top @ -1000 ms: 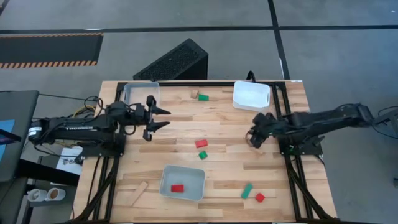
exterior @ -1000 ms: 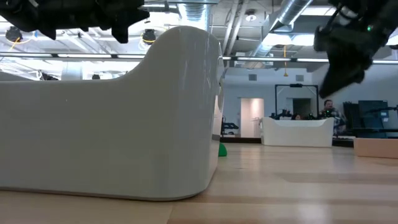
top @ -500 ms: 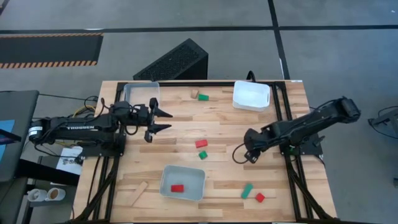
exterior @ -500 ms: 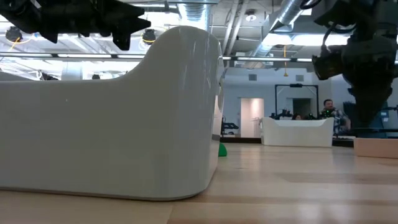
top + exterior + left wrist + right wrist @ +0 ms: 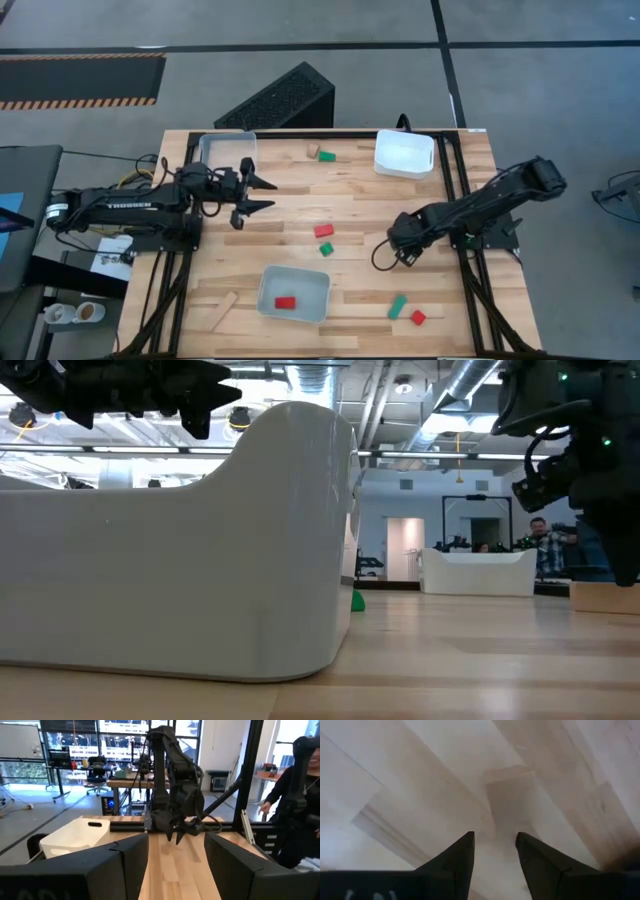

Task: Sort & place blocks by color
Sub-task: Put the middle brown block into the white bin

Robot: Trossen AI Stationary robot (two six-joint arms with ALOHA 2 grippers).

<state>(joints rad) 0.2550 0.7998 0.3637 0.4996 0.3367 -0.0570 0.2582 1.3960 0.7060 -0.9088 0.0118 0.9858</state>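
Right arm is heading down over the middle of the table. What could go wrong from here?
1. The right hand points at bare wood, clear of the red block and green block; it may close on nothing.
2. Its fingers are near the tabletop and could scrape it.

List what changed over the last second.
The right gripper swung away from the white tray toward the table's middle, nothing between its open fingers. The left gripper stayed almost still, open and empty. Blocks and trays stayed put.
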